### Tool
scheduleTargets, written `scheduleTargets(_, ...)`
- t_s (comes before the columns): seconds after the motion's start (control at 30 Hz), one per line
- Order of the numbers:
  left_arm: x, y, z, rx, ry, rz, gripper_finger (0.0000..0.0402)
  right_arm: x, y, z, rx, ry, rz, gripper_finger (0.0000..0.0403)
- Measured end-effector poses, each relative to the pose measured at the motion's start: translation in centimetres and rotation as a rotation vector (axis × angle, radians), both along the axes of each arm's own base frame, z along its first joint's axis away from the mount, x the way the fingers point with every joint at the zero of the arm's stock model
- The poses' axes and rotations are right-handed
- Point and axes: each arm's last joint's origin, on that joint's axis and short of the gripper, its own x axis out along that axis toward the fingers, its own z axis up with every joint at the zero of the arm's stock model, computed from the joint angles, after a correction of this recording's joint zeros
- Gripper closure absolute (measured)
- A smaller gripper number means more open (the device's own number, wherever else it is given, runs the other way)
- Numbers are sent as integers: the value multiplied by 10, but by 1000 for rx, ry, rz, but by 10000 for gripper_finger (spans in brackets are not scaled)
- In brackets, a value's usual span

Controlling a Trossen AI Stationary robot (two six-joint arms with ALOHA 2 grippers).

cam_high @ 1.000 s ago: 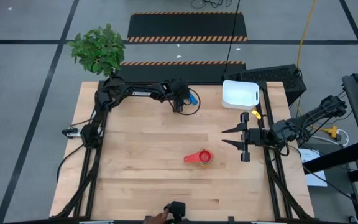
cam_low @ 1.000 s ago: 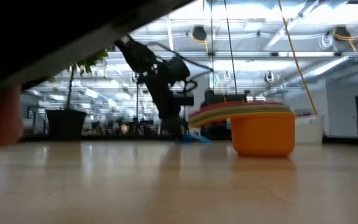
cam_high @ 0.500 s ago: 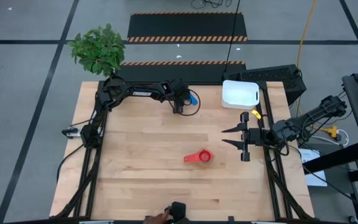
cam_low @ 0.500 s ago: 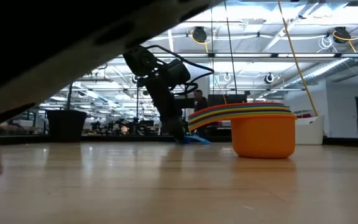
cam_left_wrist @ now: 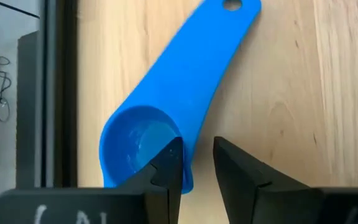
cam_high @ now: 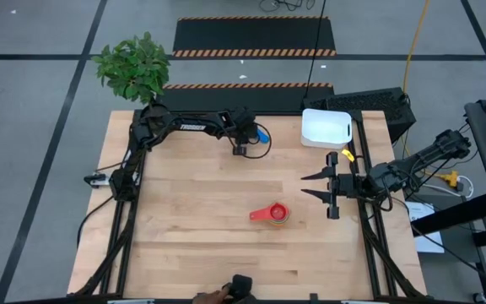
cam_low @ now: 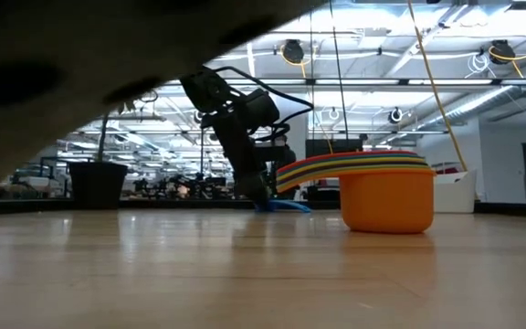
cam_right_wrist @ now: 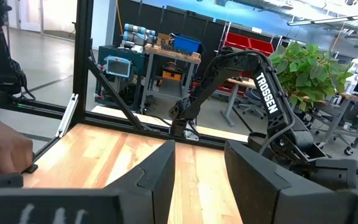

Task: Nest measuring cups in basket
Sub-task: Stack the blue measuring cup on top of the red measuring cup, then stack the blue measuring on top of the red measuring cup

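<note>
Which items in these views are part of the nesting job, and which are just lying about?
Part of the job:
- blue measuring cup, left claw straddling its rim
- stacked cups mid-table
- white basket

Just lying about:
- potted plant
- black crate
- right claw, waiting at the table's right side

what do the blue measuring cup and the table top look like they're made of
Blue measuring cup: probably moulded plastic, smooth with a slight sheen, one uniform colour, with a hanging hole in its flat handle.
Table top: looks like pale wood or wood laminate, with visible grain lines and plank seams and a satin finish.
</note>
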Motion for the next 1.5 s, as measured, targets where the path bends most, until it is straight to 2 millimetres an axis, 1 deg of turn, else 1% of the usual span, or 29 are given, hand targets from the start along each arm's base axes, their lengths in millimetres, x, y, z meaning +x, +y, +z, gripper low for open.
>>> scheduleTargets(0.17, -3, 3, -1, -31, 2, 6, 319, 0, 0, 0, 0, 0, 0, 271)
scheduleTargets(0.47, -4, 3, -1, -40, 6, 15, 324, 0, 0, 0, -3, 0, 0, 271)
scheduleTargets(0.7, -10, 1, 9, -44, 37, 46, 344, 0, 0, 0, -19, 1, -1, 271)
scheduleTargets(0.77, -11, -1, 16, -27, 39, 60, 363, 0, 0, 0, -23, 0, -1, 271)
scheduleTargets(0.83, -14, -5, 21, -49, 64, 42, 389, 0, 0, 0, -26, 0, -1, 271)
scheduleTargets(0.87, -14, -8, 25, -53, 57, 30, 394, 0, 0, 0, -26, -1, -1, 271)
scheduleTargets(1.1, -12, -34, 47, -84, 55, -22, 399, 0, 0, 2, -35, -20, -2, 271)
scheduleTargets(1.3, -6, -62, 54, -107, 66, -53, 400, 0, 0, 3, -7, -24, 1, 271)
scheduleTargets(1.37, -5, -68, 54, -95, 71, -20, 400, 0, 0, 3, 9, -24, 2, 271)
scheduleTargets(1.5, -4, -68, 55, -63, 53, 127, 394, 0, 0, 3, 40, -24, 4, 271)
